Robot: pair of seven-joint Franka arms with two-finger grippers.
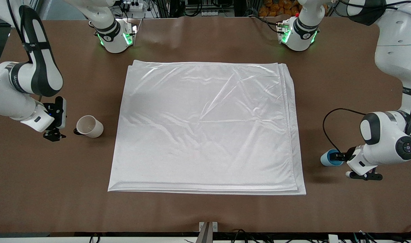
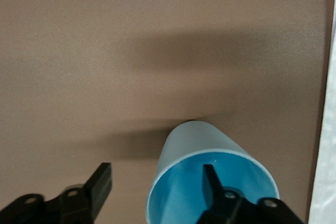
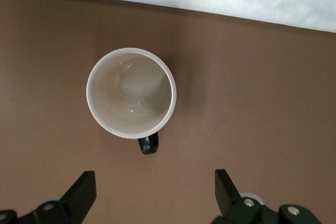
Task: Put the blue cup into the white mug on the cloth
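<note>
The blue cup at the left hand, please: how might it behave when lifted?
The blue cup looks thin and plastic, so probably light. Its smooth tapered wall may slip. The left hand has one finger inside the rim, one outside, not yet closed; a push could tip it.

You have the large shiny white folded fabric cloth [image 1: 205,128] spread flat across the middle of the brown worktop [image 1: 205,212]. The off-white ceramic mug with the small black handle [image 1: 89,126] stands upright on the bare worktop just beside the cloth's edge toward the right arm's end, apart from the fabric. Your right tool [image 1: 53,135] sits beside the mug, toward that same end of the worktop, fingers spread. The small light-blue tapered plastic cup [image 1: 328,158] stands on the bare worktop near the cloth's edge toward the left arm's end. Your left tool [image 1: 338,156] is at the cup, one finger [image 2: 212,184] inside its mouth and the other outside the wall.
</note>
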